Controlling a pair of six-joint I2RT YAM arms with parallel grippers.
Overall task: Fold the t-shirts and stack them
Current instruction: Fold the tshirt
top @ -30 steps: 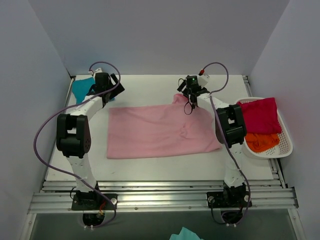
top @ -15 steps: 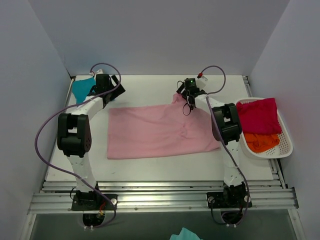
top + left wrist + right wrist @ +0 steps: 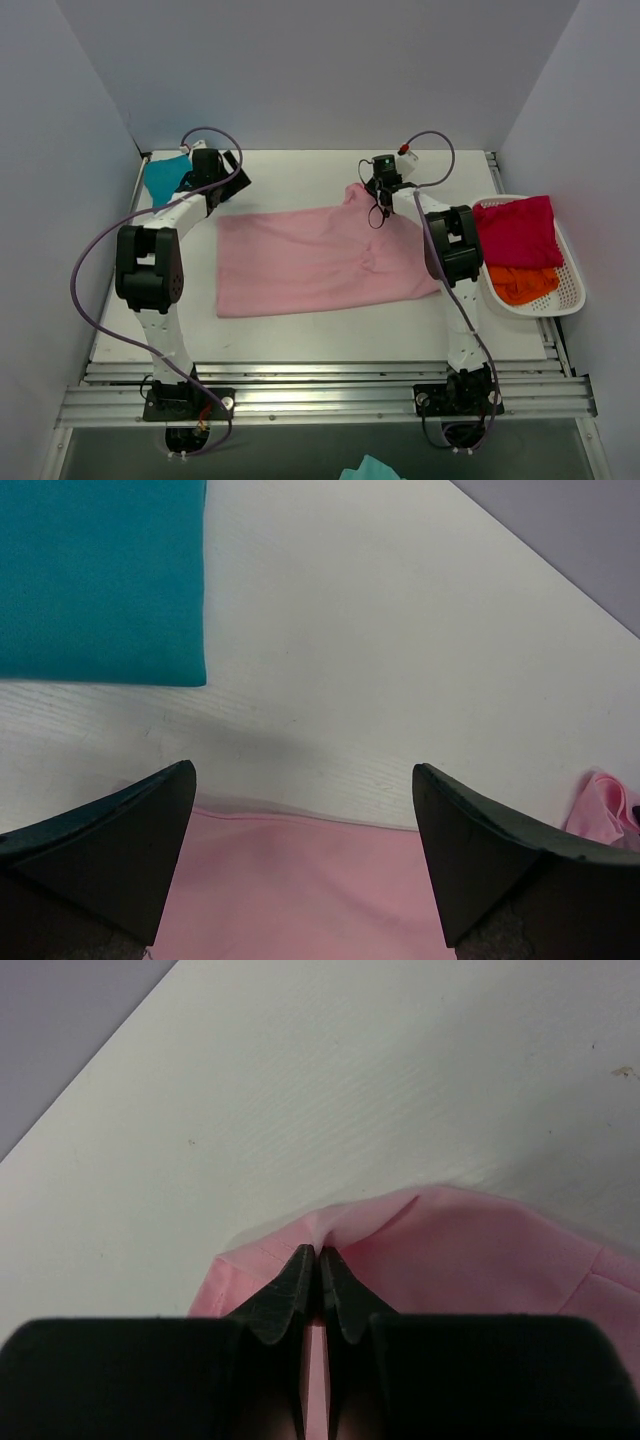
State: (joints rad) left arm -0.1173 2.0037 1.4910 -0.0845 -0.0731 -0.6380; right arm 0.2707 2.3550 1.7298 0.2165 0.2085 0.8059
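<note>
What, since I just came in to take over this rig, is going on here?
Two arms are folding t-shirts. A pink shirt lies spread flat mid-table. The right gripper is shut on a pinch of cloth at its far right corner. The left gripper hangs open over its far left edge, holding nothing. A teal shirt lies at the table's far left corner. A red shirt and an orange shirt wait in the basket on the right.

The left arm (image 3: 148,265) and right arm (image 3: 457,245) are built of white links and black joints; purple cables (image 3: 72,288) are looped alongside; fingers (image 3: 110,850) are black wedges
</note>
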